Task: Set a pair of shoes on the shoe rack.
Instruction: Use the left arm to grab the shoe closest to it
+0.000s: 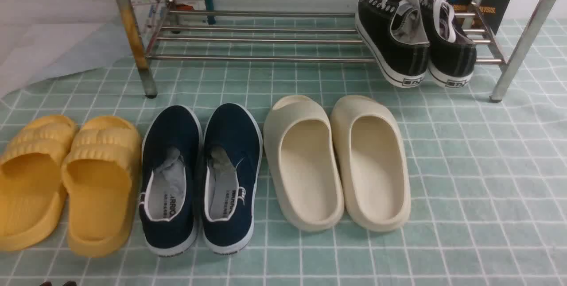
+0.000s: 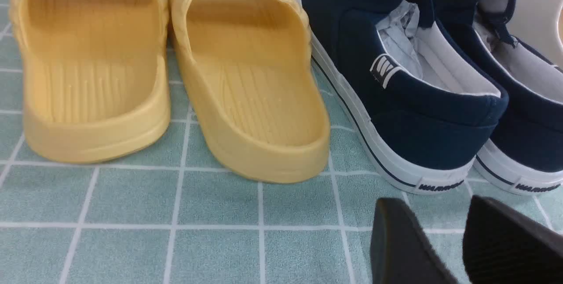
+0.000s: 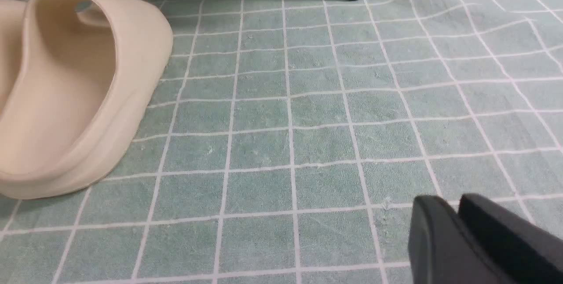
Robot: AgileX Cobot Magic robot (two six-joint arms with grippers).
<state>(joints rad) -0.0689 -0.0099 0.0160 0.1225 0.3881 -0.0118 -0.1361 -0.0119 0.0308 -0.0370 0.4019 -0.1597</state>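
The navy slip-on shoes (image 2: 422,112) carry the brand WARRIOR in dark capitals on each white rubber heel strip (image 2: 440,185), clear in the left wrist view. In the front view, lower centre, their grey insoles (image 1: 168,193) bear the same word printed lengthwise, but only "ARRIO" is sharp, on the left one. At upper right, the white heel tabs of the black sneakers (image 1: 416,42) are too small to read. A dark box (image 1: 498,2) behind them shows white letters that seem to end in "LYSIS".
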